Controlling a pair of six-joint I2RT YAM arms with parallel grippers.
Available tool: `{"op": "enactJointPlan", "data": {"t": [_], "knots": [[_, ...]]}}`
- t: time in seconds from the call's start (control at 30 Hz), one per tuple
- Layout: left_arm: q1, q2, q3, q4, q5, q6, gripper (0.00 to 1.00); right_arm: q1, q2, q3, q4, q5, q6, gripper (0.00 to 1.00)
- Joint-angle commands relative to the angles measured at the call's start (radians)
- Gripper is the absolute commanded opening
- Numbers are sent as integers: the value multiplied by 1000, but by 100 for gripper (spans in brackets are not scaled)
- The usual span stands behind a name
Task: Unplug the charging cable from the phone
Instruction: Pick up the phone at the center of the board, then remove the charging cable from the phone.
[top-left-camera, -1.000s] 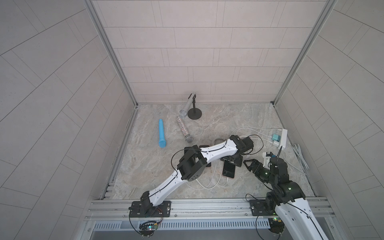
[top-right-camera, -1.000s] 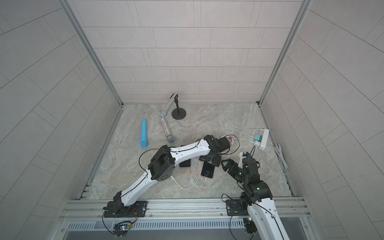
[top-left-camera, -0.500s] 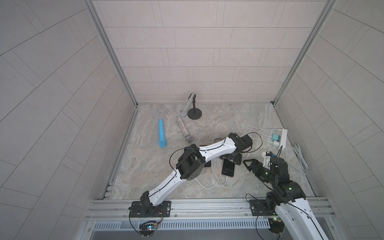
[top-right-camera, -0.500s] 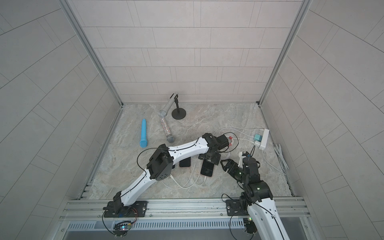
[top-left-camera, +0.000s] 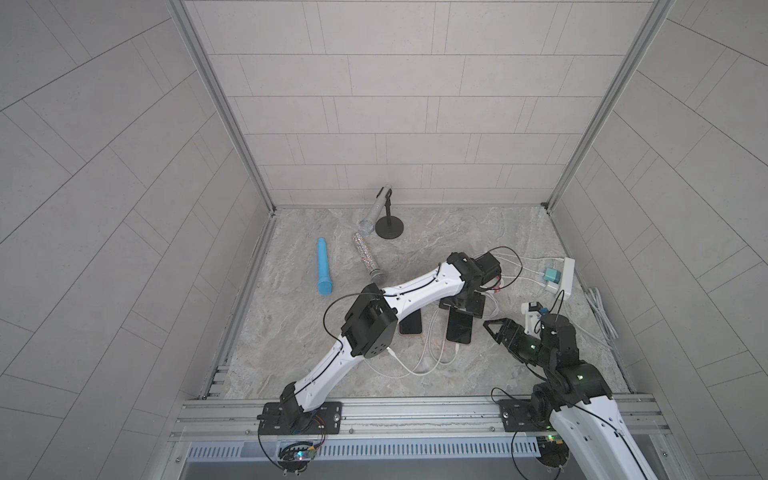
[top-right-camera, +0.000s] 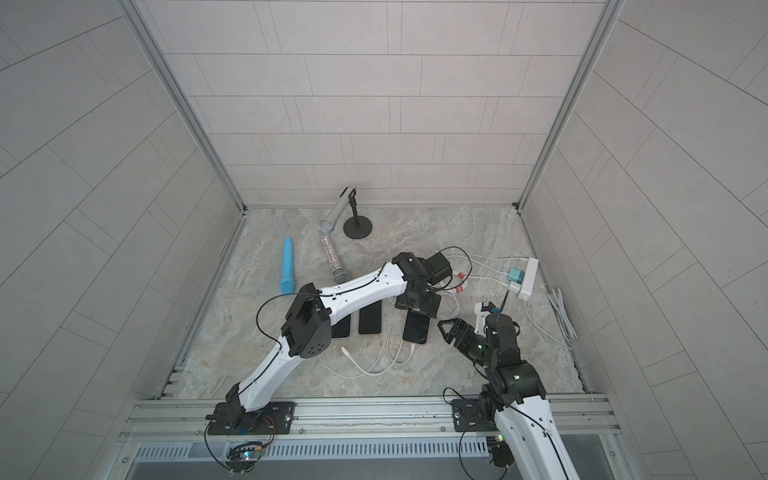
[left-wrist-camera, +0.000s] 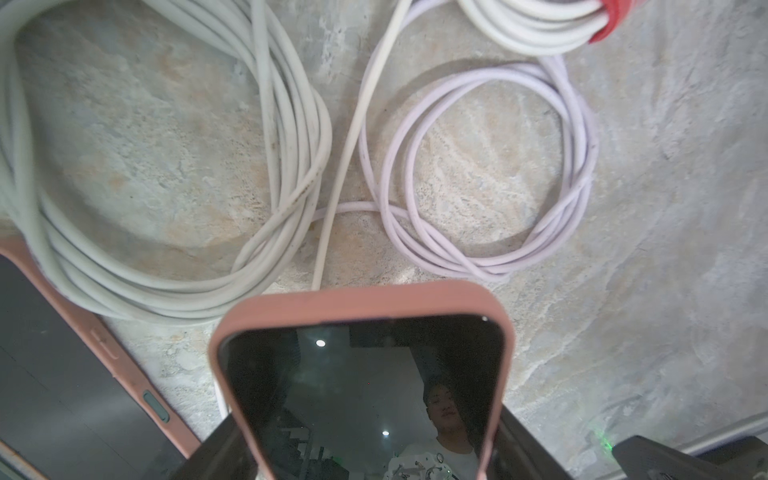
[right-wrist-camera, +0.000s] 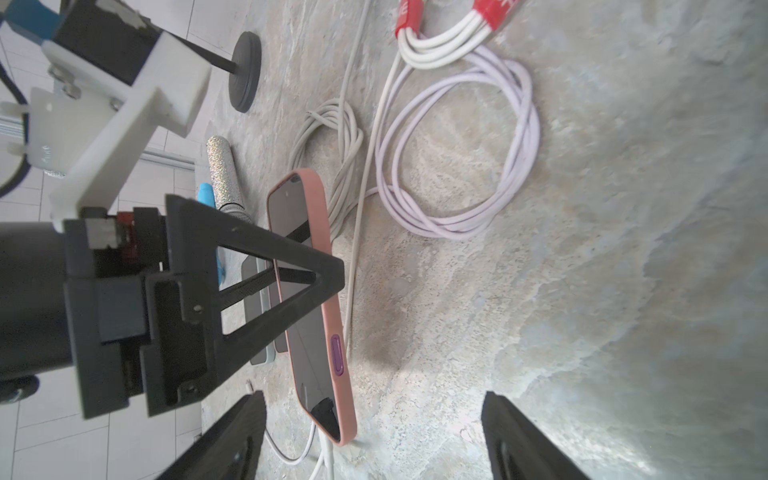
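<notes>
A phone (top-left-camera: 459, 330) in a pink case is held up off the floor, tilted, over mid-floor, dark screen up. My left gripper (top-left-camera: 463, 305) is shut on it across its long sides. In the left wrist view the phone (left-wrist-camera: 361, 374) fills the space between the black fingers (left-wrist-camera: 216, 449). A white charging cable (right-wrist-camera: 328, 457) is plugged into the phone's near end (right-wrist-camera: 332, 428) and loops away over the floor (top-right-camera: 374, 365). My right gripper (right-wrist-camera: 374, 432) is open just right of that end, holding nothing. It shows in both top views (top-right-camera: 446, 328).
Two more phones (top-right-camera: 370, 322) (top-right-camera: 341, 326) lie left of the held one, partly under the left arm. Coiled white (left-wrist-camera: 166, 208) and lilac cables (left-wrist-camera: 490, 166) lie behind it. A power strip (top-left-camera: 567, 276) sits at the right wall. Microphones (top-left-camera: 323, 272) (top-left-camera: 365, 257) and a stand (top-left-camera: 389, 227) are at the back.
My left gripper has eased slightly toward the back with the phone in it. The right gripper has stayed open and almost in place.
</notes>
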Motion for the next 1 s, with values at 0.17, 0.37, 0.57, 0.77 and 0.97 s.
{"op": "enactJointPlan", "data": {"t": [0.17, 0.37, 0.57, 0.77, 0.97], "knots": [[45, -88, -3, -2, 85, 19, 0, -4, 35, -39, 237, -201, 33, 83], [75, -98, -10, 20, 136, 9, 0, -3, 74, -71, 349, -288, 60, 82], [108, -100, -23, 54, 195, -6, 0, 23, 85, -107, 406, -306, 73, 80], [122, -94, -20, 71, 227, -17, 0, 89, 91, -151, 464, -271, 101, 76], [132, -90, -20, 76, 243, -22, 0, 205, 114, -176, 510, -175, 118, 74]]}}
